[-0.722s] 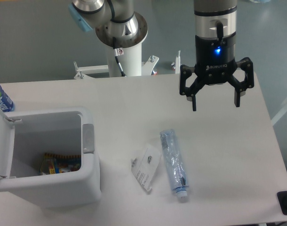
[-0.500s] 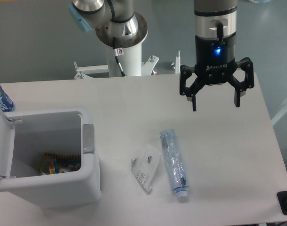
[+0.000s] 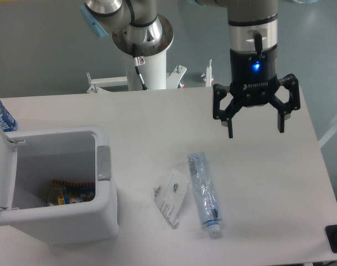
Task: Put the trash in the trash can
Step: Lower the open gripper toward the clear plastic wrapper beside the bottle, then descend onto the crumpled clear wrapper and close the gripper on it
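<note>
Pincer [image 3: 255,124] spread, empty, above surface's far right | crushed bottle [image 3: 204,192] near front edge | risk: thin plastic could slip or roll when pinched.

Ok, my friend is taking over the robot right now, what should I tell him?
Gripper: open, empty, hanging above the table, up and to the right of the trash.
Crushed bottle: lying on the table, white cap toward the front edge.
Clear packet: flat on the table just left of the bottle.
Trash can: at the left, lid open, some colourful wrappers already inside.
Done: neither piece picked up.
Left: put both in the can.
</note>
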